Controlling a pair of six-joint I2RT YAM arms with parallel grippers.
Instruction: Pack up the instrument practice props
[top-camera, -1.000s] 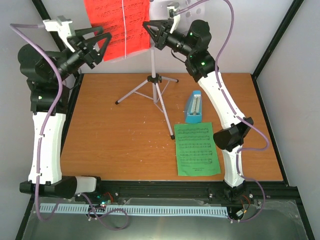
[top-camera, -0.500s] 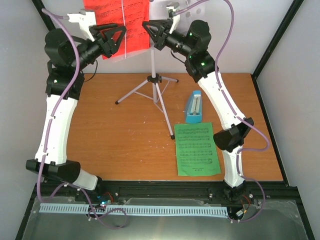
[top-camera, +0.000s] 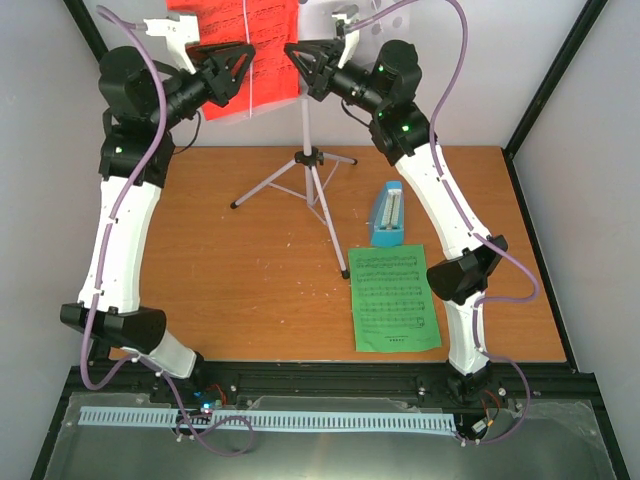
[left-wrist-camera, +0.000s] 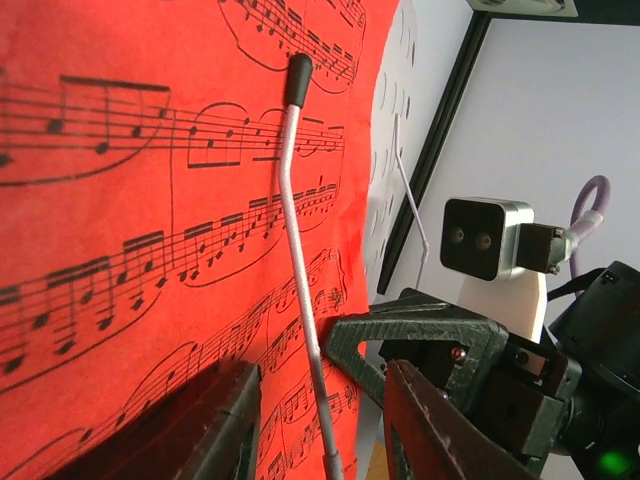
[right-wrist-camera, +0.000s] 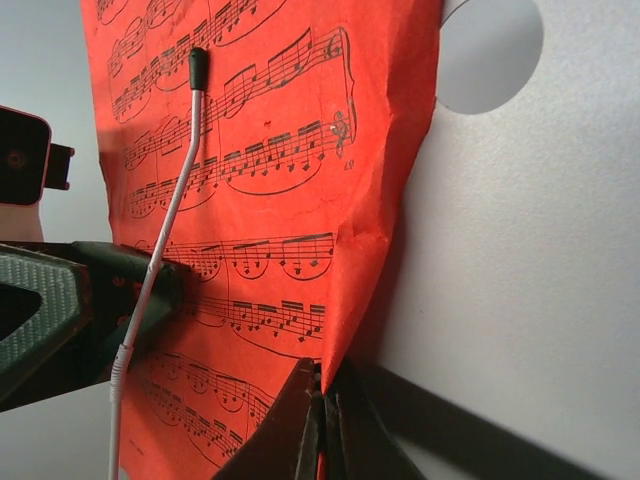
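While the red sheet-music page (top-camera: 275, 45) stood on the grey perforated tray (right-wrist-camera: 500, 220) of the silver music stand (top-camera: 306, 135), both arms were raised to it at the far edge of the table (top-camera: 220, 270). The right gripper (right-wrist-camera: 322, 420) had its fingers pressed together on the page's right edge, with a sliver of red showing between them. The left gripper (left-wrist-camera: 318, 385) faced the sheet from the other side with its fingers spread. The stand's thin wire page holder (left-wrist-camera: 296, 230), tipped with a black cap, ran down the front of the paper in the gap between them, and neither finger could be seen touching it.

What could be read on the red page was black music notation: staves, beamed notes, slurs and a curled clef sign near its right edge. The stand's tripod feet rested on the wooden top toward the back. The small blue metronome (top-camera: 388, 215) sat just right of the nearest leg. The green sheet-music page (top-camera: 395, 298) lay flat just in front of it, close beside the right arm. It carried rows of staves too, and a short line at its foot was too small to read.
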